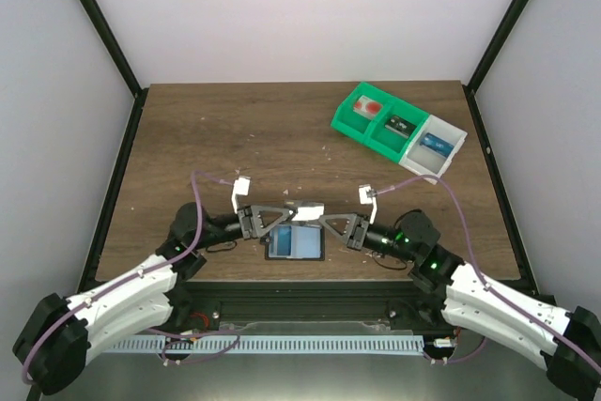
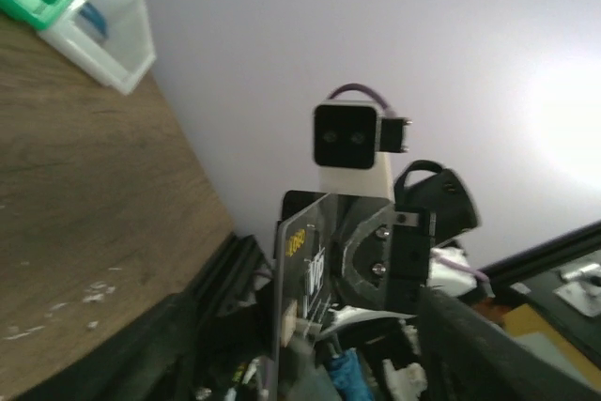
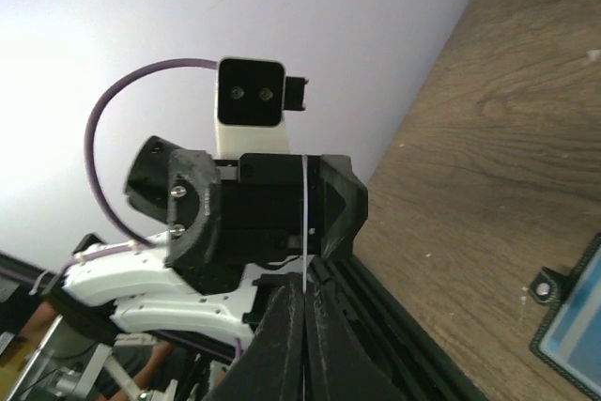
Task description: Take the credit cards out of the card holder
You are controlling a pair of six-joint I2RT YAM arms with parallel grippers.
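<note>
At six o'clock on the tabletop (image 1: 235, 138), close to the near edge, the card holder (image 1: 296, 243) lies flat with its pale blue face up, and nothing grips it; just above it, toward twelve o'clock, I see one credit card (image 1: 306, 206) held on edge in the air between the two arms; the right gripper (image 3: 304, 293) is pinched tight on it, the card showing as a thin line between its fingers; the left gripper (image 1: 286, 213) meets it head-on and, from the left wrist view, its jaws sit open on either side of the same card; so I judge at least one card is out of the holder but not yet set down anywhere; whether more cards remain inside I cannot tell, since the blue face could be a window or a card; over at one o'clock sit the compartment trays (image 1: 344, 120), two green bins and a white one; the far green bin shows something reddish, the next a small dark item, the white one a blue item; none is clear enough to name.
</note>
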